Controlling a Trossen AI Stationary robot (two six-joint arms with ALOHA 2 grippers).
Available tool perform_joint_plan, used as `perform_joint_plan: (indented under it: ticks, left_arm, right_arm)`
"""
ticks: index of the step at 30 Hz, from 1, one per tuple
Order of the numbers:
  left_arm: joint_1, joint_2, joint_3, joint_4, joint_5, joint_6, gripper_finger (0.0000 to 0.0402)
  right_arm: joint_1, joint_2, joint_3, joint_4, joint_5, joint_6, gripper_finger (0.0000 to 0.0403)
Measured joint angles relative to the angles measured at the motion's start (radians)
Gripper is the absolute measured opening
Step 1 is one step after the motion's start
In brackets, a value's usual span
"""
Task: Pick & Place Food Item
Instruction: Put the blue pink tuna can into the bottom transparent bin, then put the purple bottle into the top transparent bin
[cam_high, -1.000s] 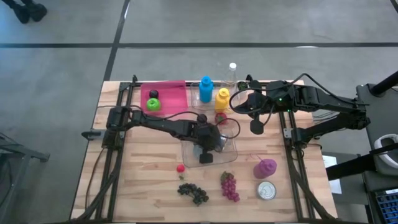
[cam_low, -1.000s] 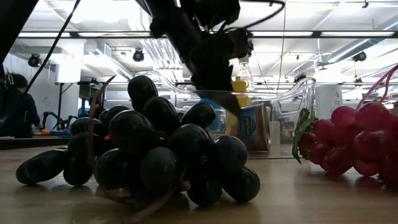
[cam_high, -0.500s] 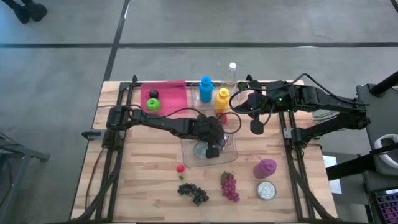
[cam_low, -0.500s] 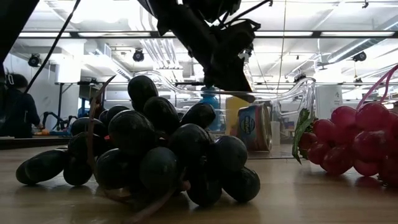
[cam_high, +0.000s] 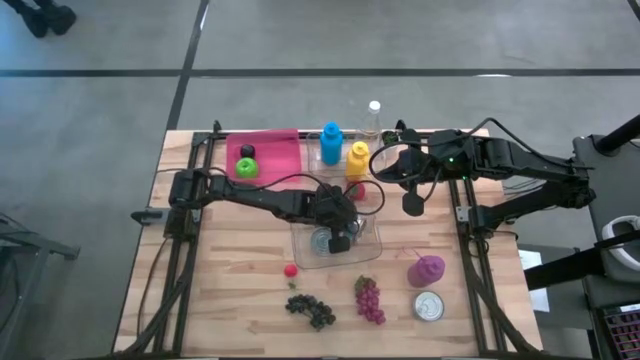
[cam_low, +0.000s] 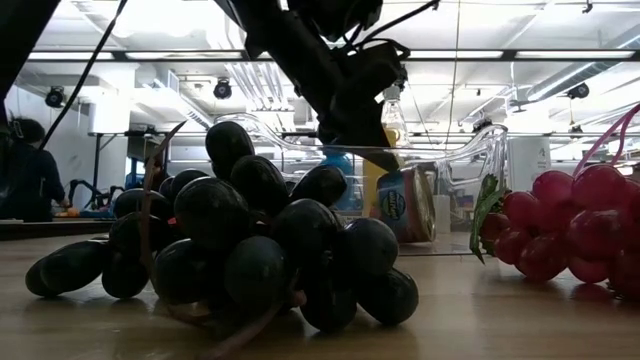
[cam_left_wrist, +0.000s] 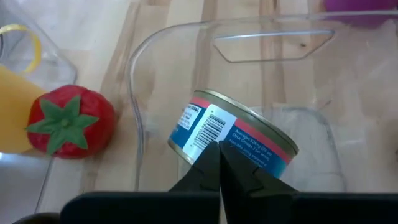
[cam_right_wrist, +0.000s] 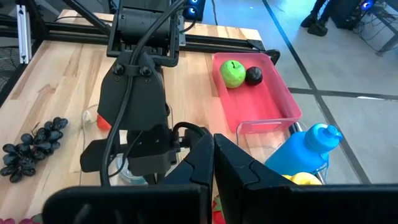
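Since a second ago my left hand (cam_high: 341, 240) has drawn back across the clear tray (cam_high: 372, 252) | fingers pressed shut, holding nothing | tin can (cam_left_wrist: 233, 138) lies on its side in tray, just ahead | right hand (cam_high: 412, 206) shut, waiting farther off.
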Motion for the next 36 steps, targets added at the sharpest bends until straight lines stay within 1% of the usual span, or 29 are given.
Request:
perform_joint_plan:
  ticks: [10, 14, 22, 30, 36]
  left_arm:
    - [0.003, -0.003, -0.001, -0.049, -0.001, 0.0, 0.0]
    - [0.005, 0.008, -0.012, -0.12, 0.006, 0.0, 0.0]
    - [0.008, -0.019, -0.008, -0.184, 0.007, 0.0, 0.0]
    - [0.005, -0.141, -0.005, -0.174, 0.004, -0.001, 0.0]
    - [-0.01, -0.254, -0.005, -0.171, 0.003, -0.08, 0.0]
  right_arm:
    - [0.0, 0.0, 0.0, 0.0, 0.0, 0.003, 0.0008]
    - [0.0, 0.0, 0.0, 0.0, 0.0, 0.003, 0.0008]
    - [0.0, 0.0, 0.0, 0.001, 0.0, 0.003, 0.0008]
    - [0.0, 0.0, 0.0, 0.0, 0.0, 0.0, 0.0008]
    - [0.0, 0.0, 0.0, 0.001, 0.0, 0.001, 0.0008]
